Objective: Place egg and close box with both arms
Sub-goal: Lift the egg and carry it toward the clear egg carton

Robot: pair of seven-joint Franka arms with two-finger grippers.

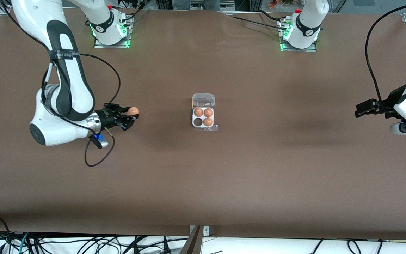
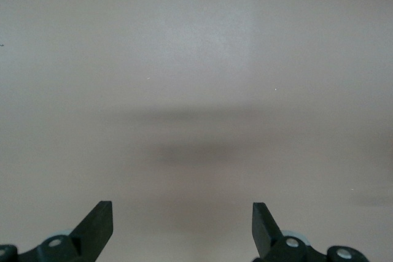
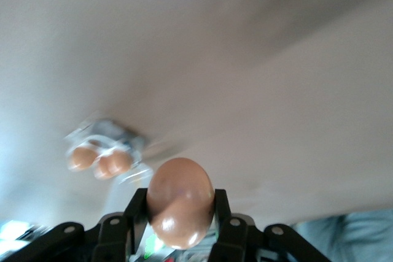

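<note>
The box [image 1: 203, 123] is a small white four-cup carton at the table's middle, its clear lid [image 1: 203, 100] open toward the robots' bases. Three orange-brown eggs sit in it; the cup nearest the front camera toward the right arm's end is empty and dark [image 1: 198, 122]. My right gripper [image 1: 131, 115] is shut on the egg [image 1: 133, 110] and holds it above the table toward the right arm's end. In the right wrist view the egg [image 3: 180, 202] fills the space between the fingers, with the box [image 3: 104, 151] blurred farther off. My left gripper [image 1: 361, 109] is open and empty over the left arm's end; its fingers [image 2: 98, 225] show over bare table.
The brown table [image 1: 259, 169] is bare round the box. Black cables [image 1: 100, 155] hang from the right arm near its gripper. Cables lie along the table's front edge [image 1: 118, 243].
</note>
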